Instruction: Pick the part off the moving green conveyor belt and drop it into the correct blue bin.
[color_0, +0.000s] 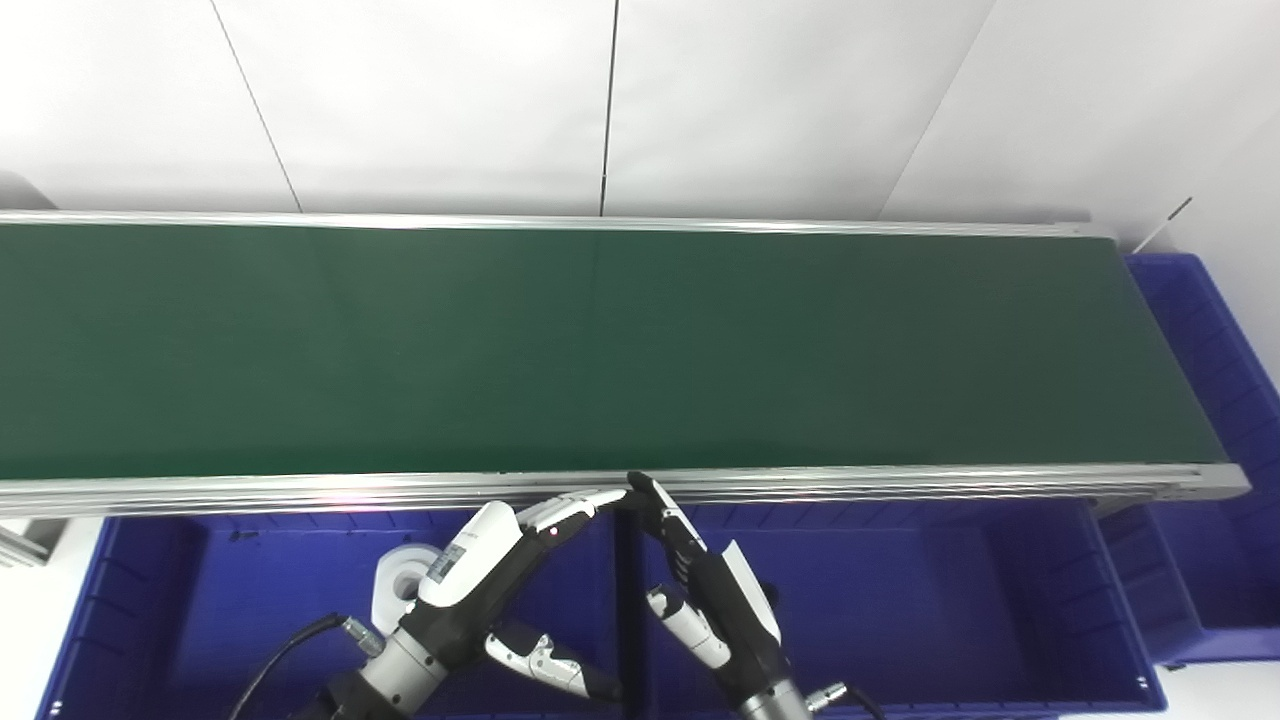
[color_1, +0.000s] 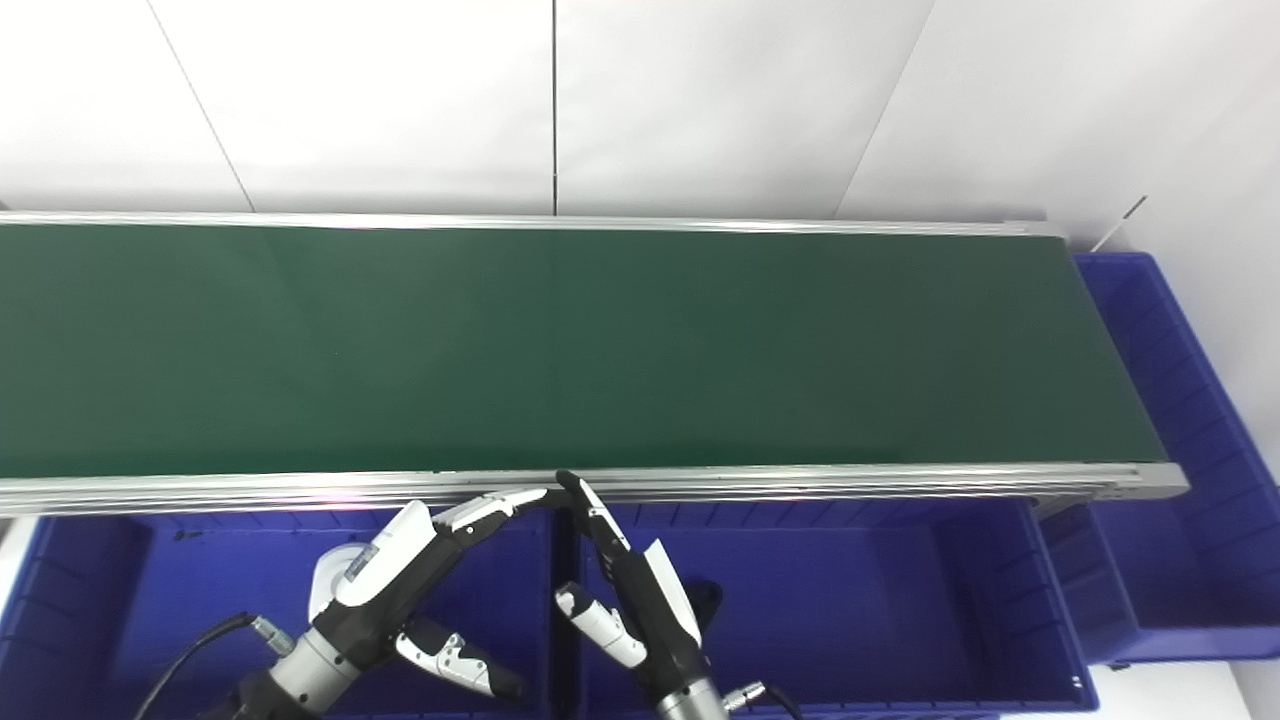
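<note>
While no writing reads, left hand carries a small label.

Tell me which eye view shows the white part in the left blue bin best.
The left eye view: the white part shows its ring shape and center hole beside the left hand. In the right eye view the same hand covers most of it, leaving only a white sliver.

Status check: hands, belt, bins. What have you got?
Both hands open, empty: left hand, right hand, fingertips near the belt's front rail. Green belt bare, no part. White part in left blue bin.
</note>
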